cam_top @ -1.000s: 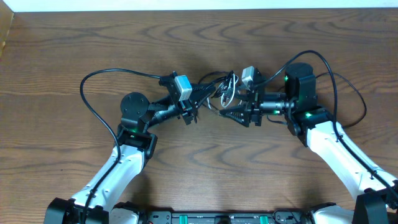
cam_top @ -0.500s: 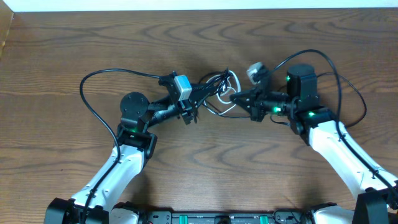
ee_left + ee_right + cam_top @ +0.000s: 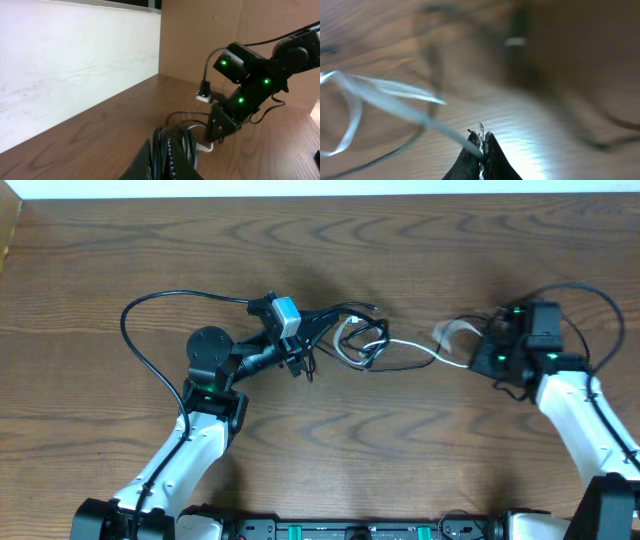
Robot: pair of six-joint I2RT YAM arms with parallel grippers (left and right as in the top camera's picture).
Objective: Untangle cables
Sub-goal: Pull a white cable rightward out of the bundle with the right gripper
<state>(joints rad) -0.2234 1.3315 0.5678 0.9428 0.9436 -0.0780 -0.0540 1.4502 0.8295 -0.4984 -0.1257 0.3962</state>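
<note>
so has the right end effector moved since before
Yes: right end effector went rightward over the brown wooden table, pulling a thin white cable from the black cable tangle.

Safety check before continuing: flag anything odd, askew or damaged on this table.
Nothing is spilled or visibly damaged. The one odd spot is mid-scene: the cables sit in a tangled clump, and the white cable is drawn out of it to the right gripper, shut on it. The left gripper pinches the clump's black strands.
</note>
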